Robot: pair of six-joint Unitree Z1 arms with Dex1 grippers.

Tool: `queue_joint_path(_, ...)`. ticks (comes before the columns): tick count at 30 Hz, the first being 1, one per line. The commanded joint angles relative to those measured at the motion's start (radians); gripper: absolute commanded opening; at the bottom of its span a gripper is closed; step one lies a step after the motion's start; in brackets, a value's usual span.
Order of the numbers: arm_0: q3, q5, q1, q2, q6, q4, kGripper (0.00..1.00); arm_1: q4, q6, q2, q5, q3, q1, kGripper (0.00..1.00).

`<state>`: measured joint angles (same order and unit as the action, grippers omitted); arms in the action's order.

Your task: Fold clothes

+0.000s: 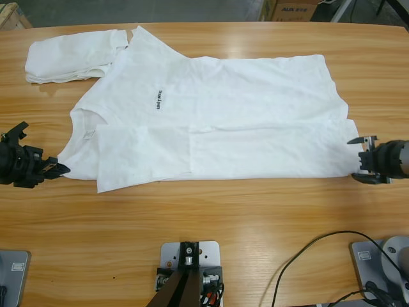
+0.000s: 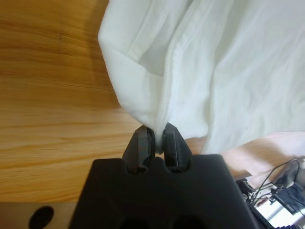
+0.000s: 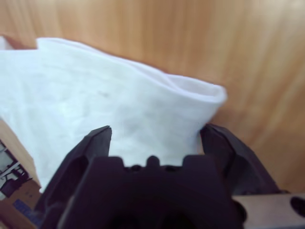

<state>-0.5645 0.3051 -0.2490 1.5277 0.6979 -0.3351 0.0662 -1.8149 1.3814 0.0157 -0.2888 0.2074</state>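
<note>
long wooden table (image 1: 211,224); cardboard boxes (image 1: 291,9) on grey floor (image 1: 160,11)

Beyond the left gripper (image 2: 155,136), the T-shirt (image 2: 214,62) runs off the left wrist view's top and right edges. Ahead of the right gripper (image 3: 157,136), the cloth is blurred, its left part cut off. The chest lettering (image 1: 158,100) is small but reads "UNITREE".

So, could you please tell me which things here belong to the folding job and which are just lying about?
Job:
- lettered T-shirt
- folded white bundle
- left tool, shut on the shirt
- right tool, open around the hem

Lying about:
- cardboard box
- black cable
</note>
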Motion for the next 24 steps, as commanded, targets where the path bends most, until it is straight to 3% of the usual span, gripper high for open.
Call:
queue_joint_path(1,0.000,-0.009,0.002,0.008,-0.015,-0.016,0.000,-0.051,0.038,0.035,0.016,0.038,0.012,0.689)
queue_joint_path(5,-0.001,-0.009,0.002,0.011,-0.016,-0.016,0.000,-0.048,0.089,0.017,0.019,0.043,0.012,0.344)
queue_joint_path(6,-0.002,-0.009,0.002,0.012,-0.017,-0.016,0.000,-0.042,0.103,0.010,0.015,0.040,0.012,0.302)
queue_joint_path(8,-0.003,-0.009,0.002,0.011,-0.018,-0.019,0.000,-0.020,0.127,0.001,0.010,0.033,0.012,0.038)
queue_joint_path(9,-0.003,-0.009,0.002,0.011,-0.020,-0.020,0.000,-0.013,0.138,0.000,0.009,0.032,0.012,0.000)
queue_joint_path(20,-0.024,-0.009,0.001,0.001,-0.024,-0.053,0.000,0.016,0.175,0.024,-0.009,0.023,0.012,0.000)
queue_joint_path(24,-0.058,-0.011,-0.001,-0.072,-0.012,-0.181,0.000,0.211,0.167,-0.059,-0.022,-0.004,0.012,0.000)
